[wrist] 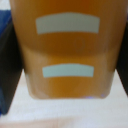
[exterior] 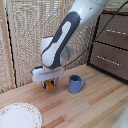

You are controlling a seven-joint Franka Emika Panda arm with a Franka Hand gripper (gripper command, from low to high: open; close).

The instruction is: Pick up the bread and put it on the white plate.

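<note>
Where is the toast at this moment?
In the exterior view the toast is held in the clamp above the worktable, to the blue mug's left, beyond the white crockery.

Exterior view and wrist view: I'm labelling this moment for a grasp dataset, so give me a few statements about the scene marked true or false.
1. The clamp holds the toast above the worktable. True.
2. The toast lies on the white crockery. False: the plate is bare, nearer the camera toward the exterior view's left, apart from the toast.
3. A blue mug stands upright to the exterior view's right of the clamp. True.
4. The blue mug sits on the plate. False: it stands on the wooden tabletop.
5. In the wrist view the toast fills most of the picture, between dark fingers. True.
</note>
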